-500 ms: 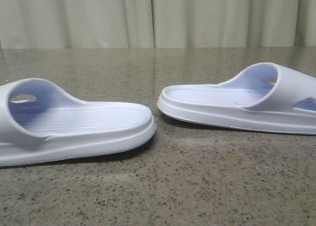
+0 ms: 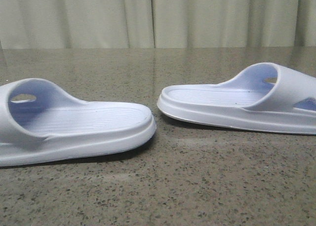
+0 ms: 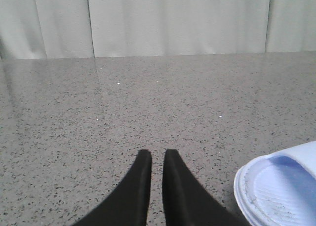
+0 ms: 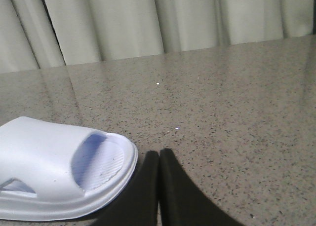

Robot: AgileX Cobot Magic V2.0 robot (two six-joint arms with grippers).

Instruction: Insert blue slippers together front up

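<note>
Two pale blue slippers lie sole-down on the speckled stone table. In the front view the left slipper has its strap at the left edge, and the right slipper has its strap at the right; their open ends face each other with a small gap. My left gripper is empty, its fingers nearly together with a thin slit between them, and it is low over the table beside one slipper's end. My right gripper is shut and empty, close beside the other slipper. Neither gripper shows in the front view.
A pale curtain hangs behind the table's far edge. Bare table surface stretches beyond both grippers in the wrist views.
</note>
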